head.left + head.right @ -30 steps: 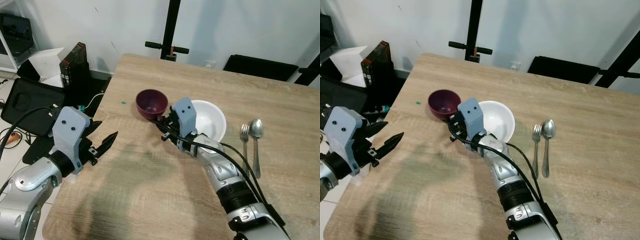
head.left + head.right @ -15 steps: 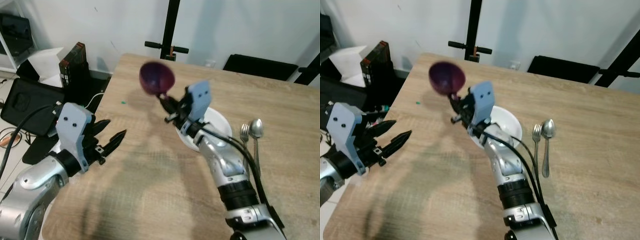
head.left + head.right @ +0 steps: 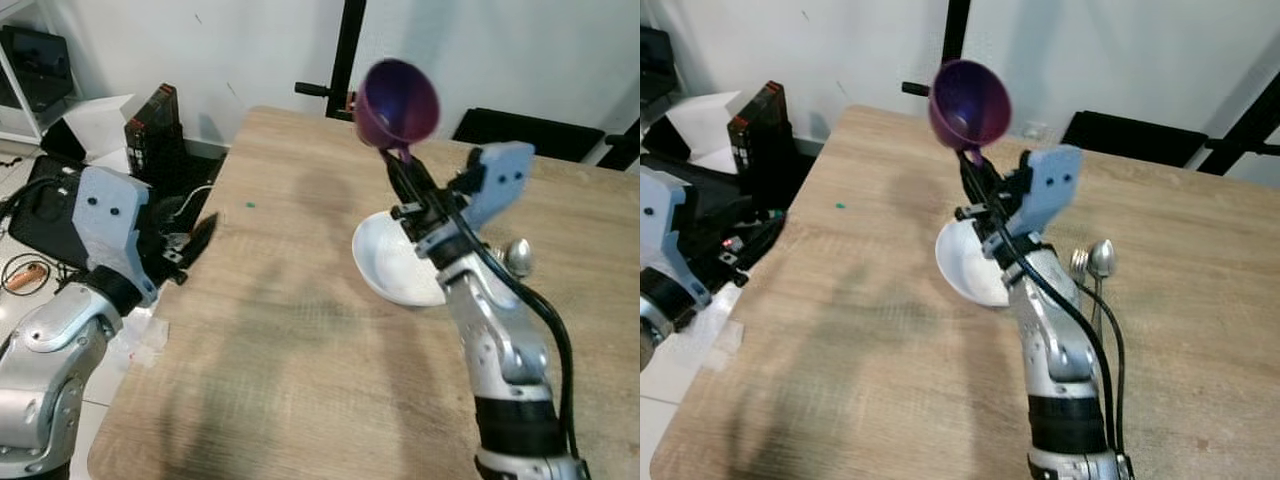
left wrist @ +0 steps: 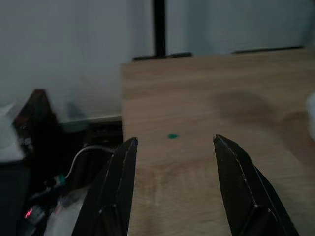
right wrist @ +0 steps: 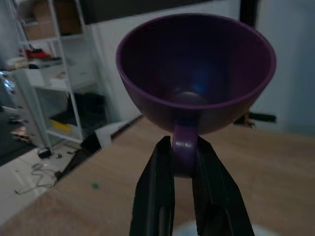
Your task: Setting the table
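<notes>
Off the table's left edge sits a dark box (image 3: pixel 152 113) standing upright, with a white box (image 3: pixel 98 122) just left of it. A black bag (image 3: pixel 40 205) lies on the floor nearer, cables (image 3: pixel 22 270) beside it. Far back, a black stand (image 3: pixel 347 45) rises against the wall (image 3: pixel 220 40).

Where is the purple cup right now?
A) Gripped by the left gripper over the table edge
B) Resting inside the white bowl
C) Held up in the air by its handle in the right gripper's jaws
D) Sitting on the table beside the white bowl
C: the purple cup hangs above the table, its handle pinched by the right gripper, over the white bowl; the left gripper is open and holds nothing.
</notes>
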`<state>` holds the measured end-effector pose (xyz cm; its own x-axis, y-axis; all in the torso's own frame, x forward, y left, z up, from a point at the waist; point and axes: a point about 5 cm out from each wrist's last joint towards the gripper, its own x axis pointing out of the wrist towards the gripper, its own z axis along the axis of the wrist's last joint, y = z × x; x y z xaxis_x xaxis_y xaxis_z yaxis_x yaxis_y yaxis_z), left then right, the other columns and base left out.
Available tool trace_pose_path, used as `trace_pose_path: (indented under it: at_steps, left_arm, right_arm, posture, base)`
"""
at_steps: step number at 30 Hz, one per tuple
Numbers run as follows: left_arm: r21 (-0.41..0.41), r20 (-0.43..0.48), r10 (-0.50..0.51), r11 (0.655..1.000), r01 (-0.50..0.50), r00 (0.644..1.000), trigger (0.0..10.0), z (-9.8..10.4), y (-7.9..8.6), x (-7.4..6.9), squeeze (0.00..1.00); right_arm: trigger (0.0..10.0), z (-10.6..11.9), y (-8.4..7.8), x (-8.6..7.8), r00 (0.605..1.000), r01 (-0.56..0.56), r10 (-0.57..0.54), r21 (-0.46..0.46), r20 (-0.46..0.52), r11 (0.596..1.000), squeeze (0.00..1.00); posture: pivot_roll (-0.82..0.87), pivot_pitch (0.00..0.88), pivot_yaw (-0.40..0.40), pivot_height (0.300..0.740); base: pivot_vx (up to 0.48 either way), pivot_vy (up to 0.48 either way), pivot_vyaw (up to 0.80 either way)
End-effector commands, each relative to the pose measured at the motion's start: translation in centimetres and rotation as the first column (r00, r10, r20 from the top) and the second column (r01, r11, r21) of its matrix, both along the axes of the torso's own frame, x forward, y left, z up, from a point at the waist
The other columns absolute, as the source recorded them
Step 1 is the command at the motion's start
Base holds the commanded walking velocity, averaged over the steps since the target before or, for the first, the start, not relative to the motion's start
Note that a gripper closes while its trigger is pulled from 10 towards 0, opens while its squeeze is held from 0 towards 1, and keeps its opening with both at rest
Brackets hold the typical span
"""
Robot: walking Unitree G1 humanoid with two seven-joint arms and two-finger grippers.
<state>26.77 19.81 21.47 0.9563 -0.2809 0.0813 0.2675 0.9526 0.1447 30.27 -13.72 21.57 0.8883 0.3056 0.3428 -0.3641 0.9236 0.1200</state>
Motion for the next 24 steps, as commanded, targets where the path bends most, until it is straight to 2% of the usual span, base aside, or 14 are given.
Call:
trace_pose_path:
  at_steps: [1,2,6,8,10,11,13,24]
  left_arm:
    - [0.006,-0.009,0.01,1.0,-0.01,1.0,10.0,-0.4,-0.2,0.1,0.0]
    - [0.006,-0.009,0.01,1.0,-0.01,1.0,10.0,-0.4,-0.2,0.1,0.0]
    - [0.042,-0.069,0.065,0.997,-0.062,0.995,10.0,-2.6,-1.0,0.9,0.0]
    - [0.008,-0.069,0.079,0.997,-0.078,0.994,10.0,-2.9,-1.6,1.3,0.0]
    - [0.008,-0.065,0.085,0.996,-0.085,0.994,10.0,-3.0,-1.7,1.4,0.0]
    - [0.04,-0.058,0.109,0.993,-0.107,0.992,10.0,-3.2,-1.9,1.7,0.0]
    - [0.046,-0.053,0.12,0.992,-0.117,0.991,10.0,-3.4,-2.0,1.9,0.0]
    - [0.05,-0.03,0.15,0.988,-0.148,0.988,10.0,-3.4,-2.1,2.3,0.0]
  right_arm:
    - [10.0,0.5,-0.5,-0.4,0.999,0.027,-0.027,0.004,0.018,1.0,0.0]
    - [10.0,0.5,-0.5,-0.4,0.999,0.027,-0.027,0.004,0.018,1.0,0.0]
    - [10.0,-0.8,-2.5,-2.1,0.988,0.15,-0.151,-0.01,-0.028,0.989,0.0]
    - [10.0,-1.1,-3.8,-2.3,0.967,0.253,-0.254,-0.022,-0.032,0.967,0.0]
    - [10.0,-1.2,-4.1,-2.4,0.958,0.284,-0.284,-0.027,-0.031,0.959,0.0]
    - [10.0,-1.4,-4.9,-2.4,0.935,0.349,-0.351,-0.052,-0.039,0.936,0.0]
    - [10.0,-1.6,-5.3,-2.4,0.922,0.38,-0.384,-0.068,-0.045,0.922,0.0]
    - [10.0,-1.8,-5.1,-2.5,0.925,0.369,-0.374,-0.072,-0.063,0.927,0.0]
  posture:
    - [-0.04,0.022,-0.003,0.74]
    - [-0.04,0.022,-0.003,0.74]
    - [-0.08,0.014,0.022,0.74]
    - [-0.09,0.016,0.029,0.74]
    - [-0.09,0.016,0.029,0.74]
    - [-0.09,0.016,0.029,0.74]
    - [-0.09,0.016,0.029,0.74]
    - [-0.1,0.022,0.033,0.74]
  base:
    - [0.0,0.0,0.0]
    - [0.0,0.0,0.0]
    - [0.0,0.0,0.0]
    - [0.0,0.0,0.0]
    - [0.0,0.0,0.0]
    - [0.0,0.0,0.0]
    - [0.0,0.0,0.0]
    - [0.0,0.0,0.0]
